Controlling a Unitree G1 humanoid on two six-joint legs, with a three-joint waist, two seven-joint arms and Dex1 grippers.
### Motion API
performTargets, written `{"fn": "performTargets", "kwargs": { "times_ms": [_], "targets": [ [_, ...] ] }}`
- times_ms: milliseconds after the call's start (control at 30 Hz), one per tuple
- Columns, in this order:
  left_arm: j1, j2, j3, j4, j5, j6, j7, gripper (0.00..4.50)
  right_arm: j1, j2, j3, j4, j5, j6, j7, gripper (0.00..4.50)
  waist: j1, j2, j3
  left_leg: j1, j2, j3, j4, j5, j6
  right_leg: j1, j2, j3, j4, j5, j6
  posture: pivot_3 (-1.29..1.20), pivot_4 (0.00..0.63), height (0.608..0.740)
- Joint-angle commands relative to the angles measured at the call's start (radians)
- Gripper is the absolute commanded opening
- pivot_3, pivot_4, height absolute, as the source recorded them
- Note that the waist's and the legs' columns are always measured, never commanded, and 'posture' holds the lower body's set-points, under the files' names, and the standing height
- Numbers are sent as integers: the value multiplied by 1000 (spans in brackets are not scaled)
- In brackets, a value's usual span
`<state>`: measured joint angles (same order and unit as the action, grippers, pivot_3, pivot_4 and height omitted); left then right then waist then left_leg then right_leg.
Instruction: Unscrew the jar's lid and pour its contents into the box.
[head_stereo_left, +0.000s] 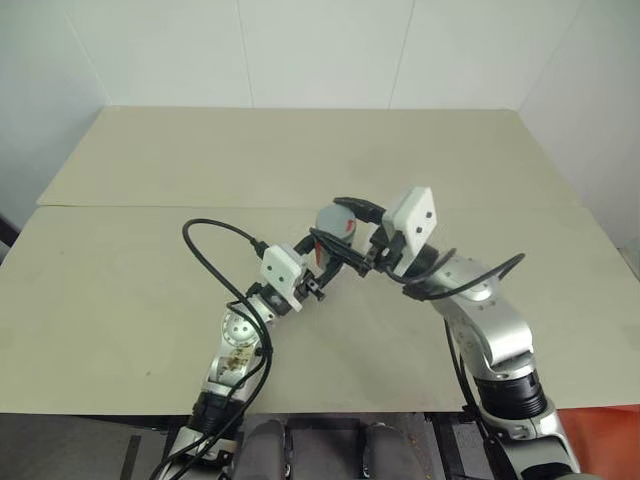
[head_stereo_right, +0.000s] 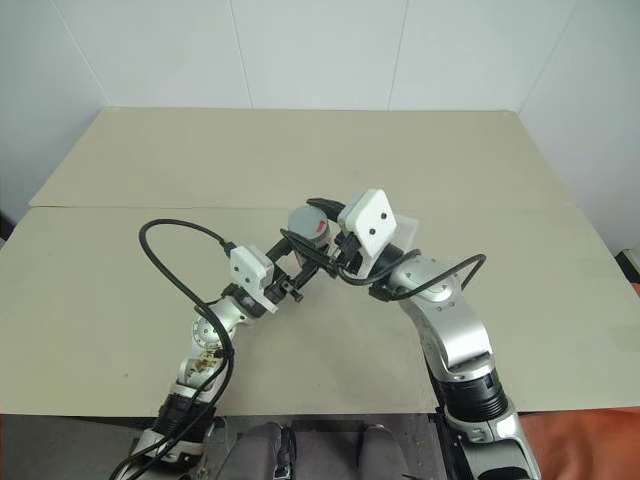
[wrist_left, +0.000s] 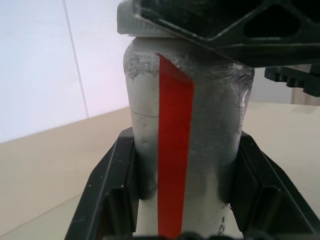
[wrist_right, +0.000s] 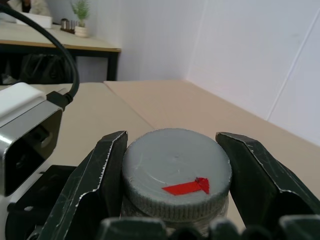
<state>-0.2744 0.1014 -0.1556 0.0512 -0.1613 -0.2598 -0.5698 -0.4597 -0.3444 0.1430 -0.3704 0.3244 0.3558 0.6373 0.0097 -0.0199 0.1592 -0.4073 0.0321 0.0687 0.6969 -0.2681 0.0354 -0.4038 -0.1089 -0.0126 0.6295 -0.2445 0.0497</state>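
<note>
Jar (wrist_left: 185, 130) and lid (wrist_right: 176, 172), one of each, sit held above the middle of a beige table (head_stereo_left: 150, 170), caught between two robot grippers. One silver-grey jar with a red stripe down its side stands upright in the left gripper (wrist_left: 182, 190), whose two black fingers are clamped on either side of the jar's body. One grey ribbed lid with a small red arrow mark on its flat top is still on the jar, and the right gripper (wrist_right: 175, 165) has its two black fingers pressed against the lid's rim from opposite sides, closed around it.

From the head cameras, both arms bend inward and meet over the table's centre. The left arm (head_stereo_left: 240, 340) rises from the near edge, its gripper pointing forward, up and toward the right. The right arm (head_stereo_left: 485, 330) reaches in from the other side with its wrist held slightly higher, its gripper (head_stereo_left: 345, 215) pointing toward the left over the jar's top. A black cable (head_stereo_left: 215, 260) loops above the left forearm. A clear tray-like edge (head_stereo_right: 408, 225) shows just behind the right wrist, though its shape cannot be made out.
</note>
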Motion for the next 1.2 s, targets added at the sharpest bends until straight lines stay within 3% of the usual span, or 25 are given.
{"fn": "performTargets", "kwargs": {
  "times_ms": [33,333,600,867,1200],
  "targets": [
    [4,15,-11,-49,-50,1,-55,1970,-32,-29,-37,-15,64,-43,92,2794,0,0,0,0,0,0,0,0,0,0,0,0,0,0,0,0,150,740],
    [18,57,-29,-88,-117,37,-156,1970,-135,-119,-34,204,168,-157,489,2794,-1,0,0,1,0,0,0,0,0,1,0,0,0,0,0,0,150,740],
    [35,99,-35,-126,-161,83,-232,1970,-290,-99,-20,448,190,-220,765,2794,-2,0,0,1,1,0,0,0,0,1,0,0,0,0,0,0,150,740],
    [40,142,-34,-154,-198,115,-293,1970,-423,-79,-11,621,193,-241,957,2794,-1,0,0,1,1,0,0,0,0,0,0,0,0,0,0,0,150,740],
    [38,158,-42,-167,-214,130,-331,1970,-527,-187,179,741,329,-320,977,2794,-2,1,0,1,1,0,0,0,0,0,0,0,1,0,0,0,150,740]
  ]
}}
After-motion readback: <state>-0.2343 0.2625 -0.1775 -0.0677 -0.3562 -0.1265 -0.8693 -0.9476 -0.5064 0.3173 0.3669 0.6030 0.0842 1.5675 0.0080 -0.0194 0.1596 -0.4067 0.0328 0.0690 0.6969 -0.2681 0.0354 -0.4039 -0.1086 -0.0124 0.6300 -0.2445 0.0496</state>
